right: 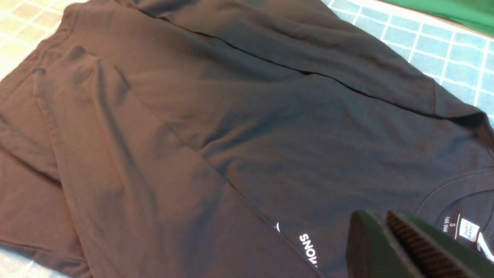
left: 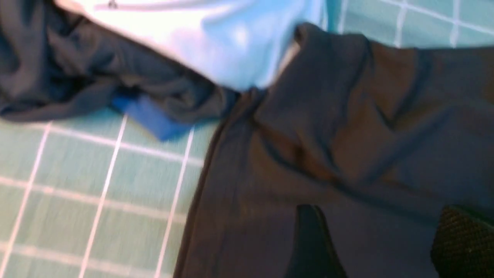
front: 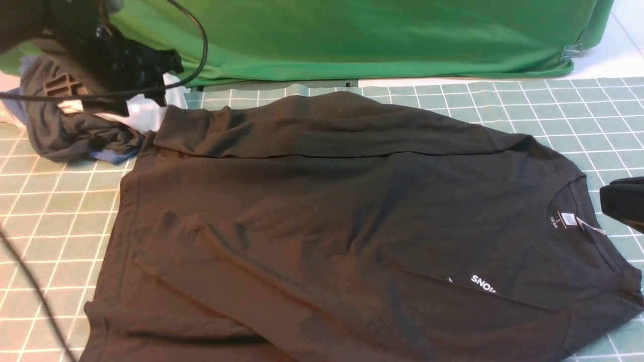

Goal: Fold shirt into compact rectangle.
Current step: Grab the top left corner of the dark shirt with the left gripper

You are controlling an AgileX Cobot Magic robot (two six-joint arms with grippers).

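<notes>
The black shirt [front: 342, 201] lies flat on the checked mat, neck to the right and hem to the left. Both long sleeves are folded over the body; the near one covers part of the white "SNOW" print [front: 483, 282]. The neck label [front: 567, 219] shows inside the collar. My left gripper [front: 146, 75] hovers at the far left over the far sleeve's cuff [left: 328, 77]; in its wrist view it [left: 386, 231] is open, with nothing between the fingers. My right gripper [right: 386, 220] is shut and empty, held high near the collar; it [front: 624, 201] only shows at the right edge of the front view.
A pile of clothes lies at the far left: a dark grey garment [front: 65, 130], a white one [front: 146, 113] and a blue piece [front: 118, 157], touching the shirt's hem corner. A green cloth [front: 352, 35] hangs behind the mat [front: 50, 216]. Black cables [front: 201, 40] run near the left arm.
</notes>
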